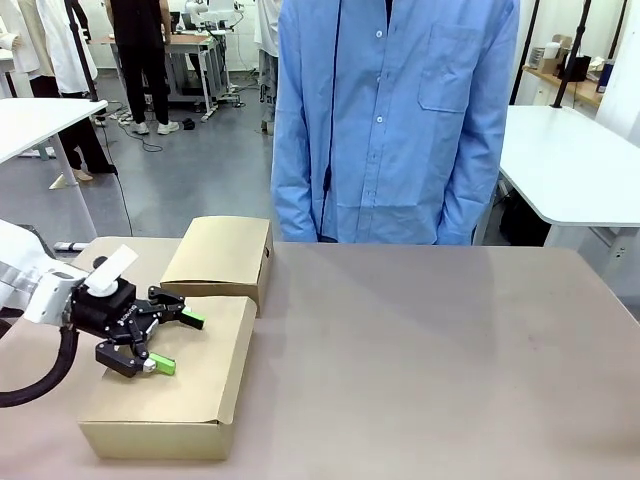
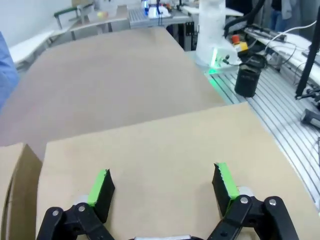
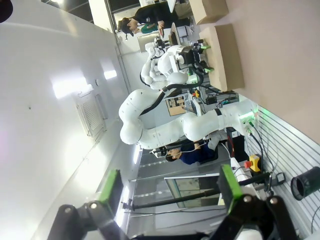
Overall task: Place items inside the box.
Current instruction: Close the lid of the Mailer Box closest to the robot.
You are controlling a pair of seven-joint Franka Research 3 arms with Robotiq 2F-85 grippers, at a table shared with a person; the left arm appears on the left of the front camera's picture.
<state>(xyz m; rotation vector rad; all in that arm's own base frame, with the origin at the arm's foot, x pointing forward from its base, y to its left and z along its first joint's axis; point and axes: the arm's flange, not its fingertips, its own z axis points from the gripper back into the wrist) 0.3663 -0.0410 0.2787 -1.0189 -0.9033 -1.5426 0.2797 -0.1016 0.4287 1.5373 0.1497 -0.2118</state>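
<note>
The box (image 1: pixel 190 390) is the larger brown cardboard one at the table's front left, and its lid lies shut. My left gripper (image 1: pixel 180 343) hovers just over that lid, open, with nothing between its green pads. From the left wrist view the same gripper (image 2: pixel 162 180) points along the flat lid (image 2: pixel 160 135). My right gripper (image 3: pixel 170 190) is open and empty, aimed away from the table, and its rolled view shows the box (image 3: pixel 227 55) far off. The items are out of view.
A smaller cardboard box (image 1: pixel 222 255) stands closed just behind the larger one, touching its far edge. A person in a blue shirt (image 1: pixel 390 130) stands at the far side. The brown tabletop (image 1: pixel 430 360) stretches bare to the right.
</note>
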